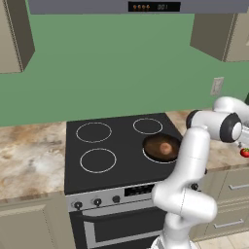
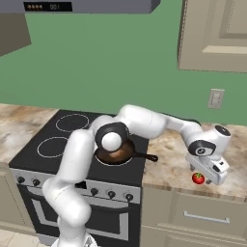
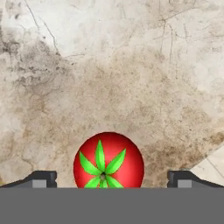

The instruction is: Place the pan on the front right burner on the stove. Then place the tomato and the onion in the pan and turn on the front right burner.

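We see our gripper spread wide around the tomato (bottom centre), fingers positioned to close on it

The arm hides the pan's right rim and handle.

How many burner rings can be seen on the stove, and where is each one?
4. On the stove: back left, back right, front left, and the front right burner, mostly covered by the pan.
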Robot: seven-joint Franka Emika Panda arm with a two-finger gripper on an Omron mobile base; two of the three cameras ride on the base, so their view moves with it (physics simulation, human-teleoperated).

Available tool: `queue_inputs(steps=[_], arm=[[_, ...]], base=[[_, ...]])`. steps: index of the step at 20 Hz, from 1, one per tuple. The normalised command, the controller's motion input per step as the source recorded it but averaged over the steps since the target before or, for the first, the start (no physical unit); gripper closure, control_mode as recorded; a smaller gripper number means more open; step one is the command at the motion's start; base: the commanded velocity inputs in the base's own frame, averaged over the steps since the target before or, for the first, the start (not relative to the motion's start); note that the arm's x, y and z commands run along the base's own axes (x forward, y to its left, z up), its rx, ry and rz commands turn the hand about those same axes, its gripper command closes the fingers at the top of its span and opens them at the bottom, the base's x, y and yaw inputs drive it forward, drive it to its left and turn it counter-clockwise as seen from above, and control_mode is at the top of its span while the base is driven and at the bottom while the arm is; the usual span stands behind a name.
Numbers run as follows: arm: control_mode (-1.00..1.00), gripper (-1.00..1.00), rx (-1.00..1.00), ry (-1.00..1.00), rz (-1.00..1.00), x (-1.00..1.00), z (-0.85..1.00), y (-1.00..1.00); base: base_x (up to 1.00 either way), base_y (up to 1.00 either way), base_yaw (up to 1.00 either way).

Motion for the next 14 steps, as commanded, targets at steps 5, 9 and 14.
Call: queue_inputs(steps=[5,9,14], arm=[[-1.00,-1.00,0.04,0.01,0.12,0.06,-0.18,0.00],[-1.00,-1.00,0.04,0.01,0.11,0.09,-0.19,0.00],[-1.00,1.00,0.05,0.04,0.11,0.13,-0.13,0.05]], base=[[0.00,0.00,0.00],[0.00,0.00,0.00],[0.00,0.00,0.00]])
